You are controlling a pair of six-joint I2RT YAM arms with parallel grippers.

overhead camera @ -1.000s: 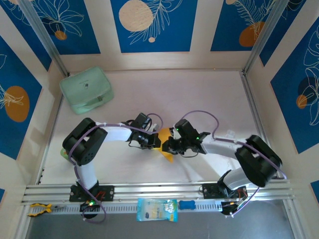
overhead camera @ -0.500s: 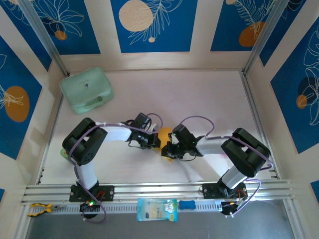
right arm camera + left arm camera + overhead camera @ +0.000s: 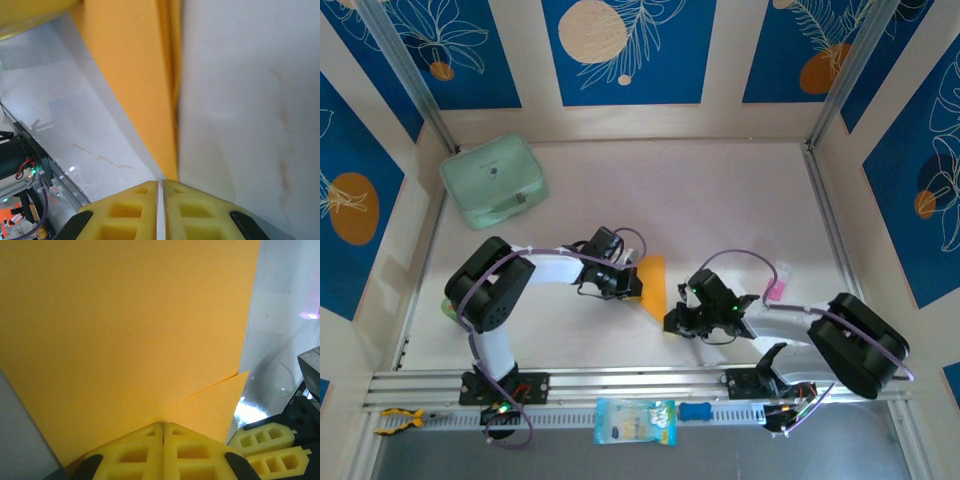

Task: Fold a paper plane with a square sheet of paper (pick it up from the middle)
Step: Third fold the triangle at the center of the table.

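Observation:
The square sheet of paper (image 3: 653,280) is orange-yellow and folded into a narrow pointed shape, standing mid-table in the top view. My left gripper (image 3: 632,285) is shut on its left edge. In the left wrist view the paper (image 3: 125,330) rises from the closed jaws of my left gripper (image 3: 163,426), with a folded flap at the lower right. My right gripper (image 3: 672,322) sits just below and right of the paper's lower tip. In the right wrist view the paper (image 3: 135,75) tapers to a point right in front of my right gripper (image 3: 161,182), whose jaws show only a thin slit with nothing in it.
A mint-green case (image 3: 493,180) lies at the back left. A small pink object (image 3: 776,290) sits just behind the right arm. On the near rail (image 3: 570,385) side lie a pale blue packet (image 3: 634,421) and a yellow clamp (image 3: 398,418).
My right gripper has drawn back down and to the right, off the paper, and its arm has swung outward. The paper now shows as a longer strip. The left gripper has held still.

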